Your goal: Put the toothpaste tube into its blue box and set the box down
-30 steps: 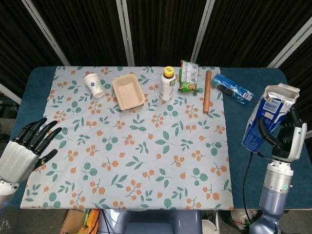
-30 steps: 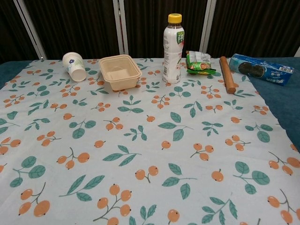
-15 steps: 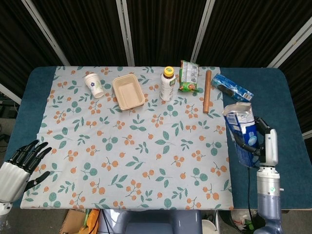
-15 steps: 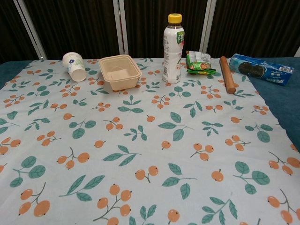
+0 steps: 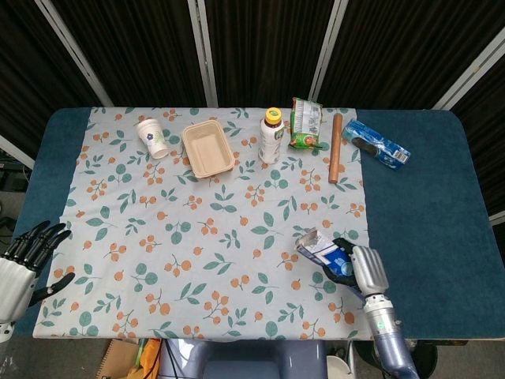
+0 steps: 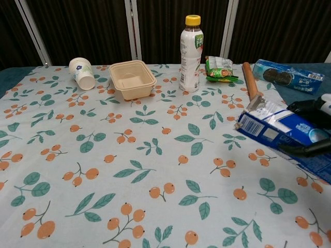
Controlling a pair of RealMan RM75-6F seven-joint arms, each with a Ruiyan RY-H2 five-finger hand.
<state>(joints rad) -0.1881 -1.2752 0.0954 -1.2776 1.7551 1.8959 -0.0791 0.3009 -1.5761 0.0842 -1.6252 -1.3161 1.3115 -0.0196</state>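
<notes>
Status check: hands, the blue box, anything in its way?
Right robot hand grips the blue box, flaps open, low over the cloth. Left robot hand open, holding nothing, at the table's left edge. Nothing lies near the box.

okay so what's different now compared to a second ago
The right hand, gripping the blue box throughout, swung it from upright above the table's right part inward and down, tipping it nearly flat over the cloth's near right part, open end leftward. The left hand drew back toward the near left corner, holding nothing. The cup, tray, bottle, snack bag, rolling pin and cookie pack stayed put.
</notes>
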